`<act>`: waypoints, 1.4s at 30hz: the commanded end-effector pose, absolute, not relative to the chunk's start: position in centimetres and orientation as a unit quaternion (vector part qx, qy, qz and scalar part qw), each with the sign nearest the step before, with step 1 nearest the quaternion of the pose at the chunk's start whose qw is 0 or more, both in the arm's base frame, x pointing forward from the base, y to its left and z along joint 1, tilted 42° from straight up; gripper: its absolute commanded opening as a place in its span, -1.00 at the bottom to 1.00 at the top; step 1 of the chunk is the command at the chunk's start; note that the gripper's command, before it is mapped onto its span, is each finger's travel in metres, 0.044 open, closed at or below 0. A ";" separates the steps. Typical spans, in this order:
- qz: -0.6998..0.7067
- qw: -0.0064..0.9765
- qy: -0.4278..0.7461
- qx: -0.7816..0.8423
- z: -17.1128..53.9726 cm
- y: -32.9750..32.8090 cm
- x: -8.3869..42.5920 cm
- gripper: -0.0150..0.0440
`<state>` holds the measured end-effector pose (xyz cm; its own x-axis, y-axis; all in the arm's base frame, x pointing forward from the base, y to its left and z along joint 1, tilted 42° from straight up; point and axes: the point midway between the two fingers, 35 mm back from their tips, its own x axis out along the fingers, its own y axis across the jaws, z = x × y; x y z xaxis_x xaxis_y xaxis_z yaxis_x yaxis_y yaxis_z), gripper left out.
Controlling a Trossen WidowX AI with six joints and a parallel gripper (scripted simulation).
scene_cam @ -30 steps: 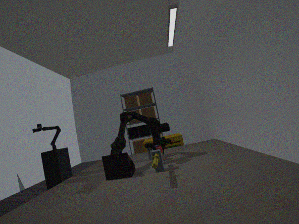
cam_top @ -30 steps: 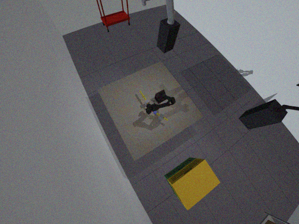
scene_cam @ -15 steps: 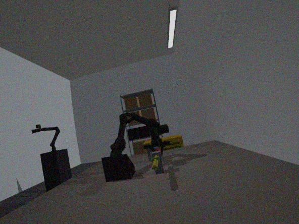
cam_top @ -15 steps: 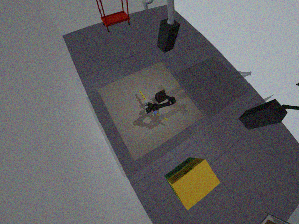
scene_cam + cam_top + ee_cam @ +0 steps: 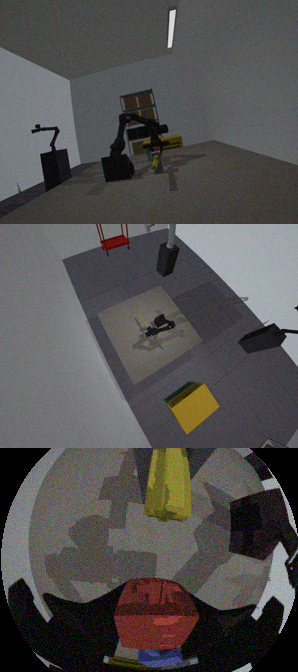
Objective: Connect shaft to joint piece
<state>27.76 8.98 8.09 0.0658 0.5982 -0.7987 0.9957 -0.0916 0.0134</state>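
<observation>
My gripper (image 5: 151, 334) (image 5: 156, 149) (image 5: 157, 607) is shut on the red joint piece (image 5: 156, 149) (image 5: 156, 630), one dark finger on each side of it. A blue hinge part (image 5: 154, 336) (image 5: 161, 657) sits behind it, on the first yellow shaft (image 5: 164, 342) (image 5: 127, 664). The second yellow shaft (image 5: 142, 320) (image 5: 155, 162) (image 5: 170, 488) lies in its grey block (image 5: 158, 168) (image 5: 201, 462). In the wrist view its ridged end faces the joint piece across a gap, nearly in line and slightly right of centre. The joint piece's opening cannot be made out clearly.
The arm's black base (image 5: 159, 320) (image 5: 117, 167) (image 5: 257, 523) stands beside the shafts on the tan floor area (image 5: 131, 365). Farther off are a yellow box (image 5: 196, 409) (image 5: 174, 142), a red cart (image 5: 115, 242) and black pedestals (image 5: 167, 259) (image 5: 263, 338) with other arms.
</observation>
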 end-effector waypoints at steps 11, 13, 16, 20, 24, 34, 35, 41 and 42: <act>-0.325 0.306 0.601 0.663 8.1 9.0 27.8 0.01; -0.325 0.306 0.601 0.663 8.1 9.0 27.8 0.10; -0.325 0.306 0.601 0.663 8.1 9.0 27.8 0.36; -0.325 0.306 0.601 0.663 8.1 9.0 27.8 0.72; -0.325 0.306 0.601 0.663 8.1 9.0 27.8 1.00; -0.325 0.306 0.601 0.663 8.1 9.0 27.8 1.00; -0.325 0.306 0.601 0.663 8.1 9.0 27.8 1.00; -0.306 0.294 0.605 0.674 10.3 7.2 27.5 1.00; -0.306 0.294 0.605 0.674 10.3 7.2 27.5 1.00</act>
